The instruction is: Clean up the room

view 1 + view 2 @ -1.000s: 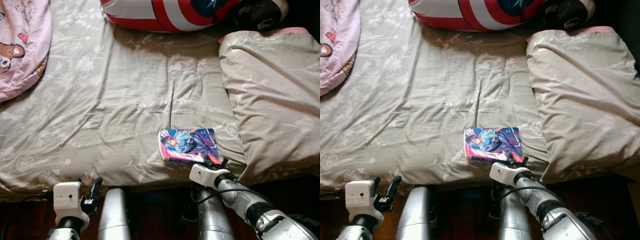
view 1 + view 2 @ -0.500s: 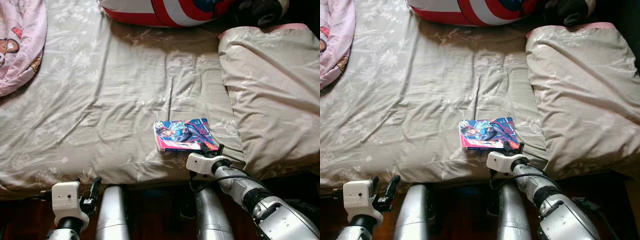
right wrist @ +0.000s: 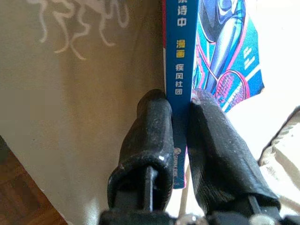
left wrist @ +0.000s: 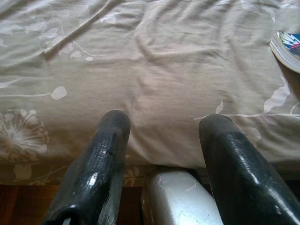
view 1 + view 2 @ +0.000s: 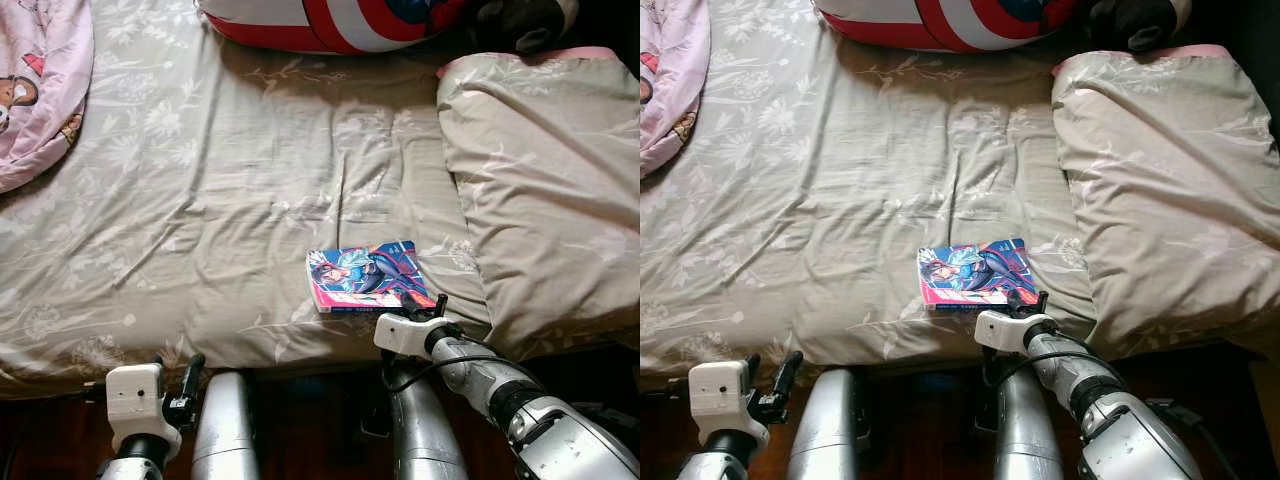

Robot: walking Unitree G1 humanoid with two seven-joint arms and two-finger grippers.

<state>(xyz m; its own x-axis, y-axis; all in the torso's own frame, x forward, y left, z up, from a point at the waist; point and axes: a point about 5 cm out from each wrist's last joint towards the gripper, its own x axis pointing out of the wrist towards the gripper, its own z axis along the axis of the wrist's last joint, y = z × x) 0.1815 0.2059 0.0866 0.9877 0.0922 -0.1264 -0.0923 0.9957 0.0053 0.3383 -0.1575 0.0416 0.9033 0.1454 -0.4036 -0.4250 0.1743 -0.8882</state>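
A book [image 5: 368, 278] lies on the bed [image 5: 220, 200] near its front edge, just left of a pillow [image 5: 545, 190]

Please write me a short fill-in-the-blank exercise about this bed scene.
1. The right pincer is shut on the ____ of the book.
2. The book lies on the bed, just left of the ____.
3. The left pincer is ____ and holds nothing.

Missing words: spine; pillow; open

Bed [image 5: 200, 200] in wrinkled beige floral sheet, matching pillow [image 5: 545, 190], dark wooden floor [image 5: 320, 430] below
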